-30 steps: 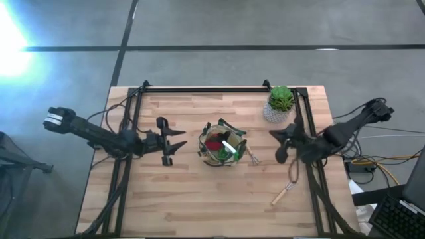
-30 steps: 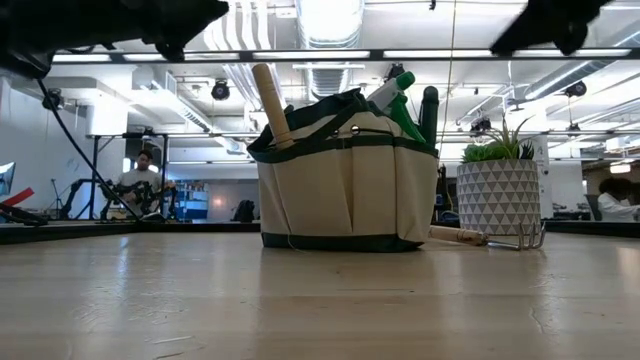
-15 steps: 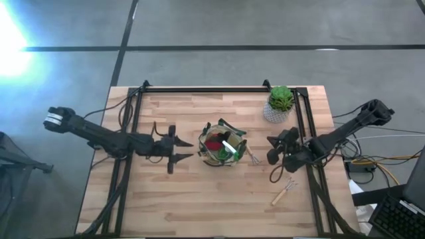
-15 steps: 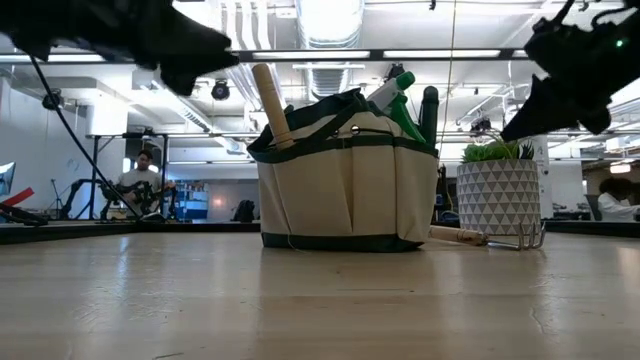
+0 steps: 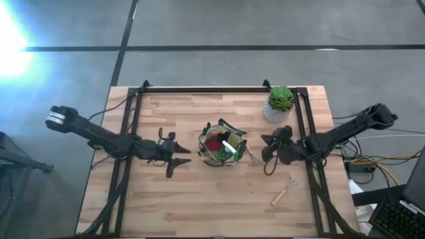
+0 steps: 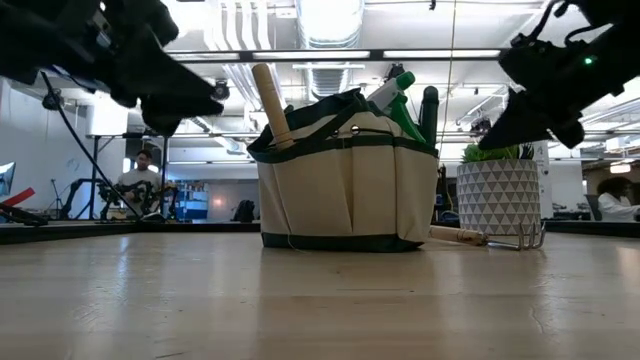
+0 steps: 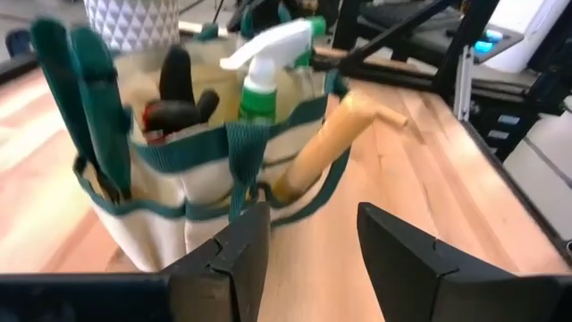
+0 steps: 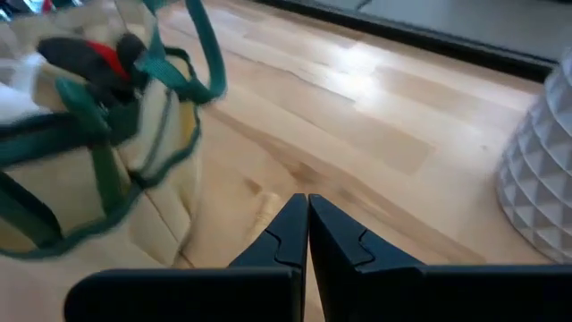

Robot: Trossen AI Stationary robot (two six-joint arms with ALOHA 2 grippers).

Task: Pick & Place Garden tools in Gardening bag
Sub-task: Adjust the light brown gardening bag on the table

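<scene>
Standing at the table's centre, the gardening bag (image 5: 222, 144) holds a green spray bottle (image 7: 260, 79), a wooden handle (image 6: 270, 104) and a red-and-black piece (image 5: 214, 142). The left gripper (image 5: 178, 157) hovers just left of the bag, jaws apart and empty. The right gripper (image 5: 265, 149) hovers right of it, jaws together, near the white-potted plant (image 5: 279, 103). Only the high view shows a wooden-handled tool (image 5: 284, 192) lying on the near right of the table; the low view shows a fork (image 6: 490, 238) right of the bag.
</scene>
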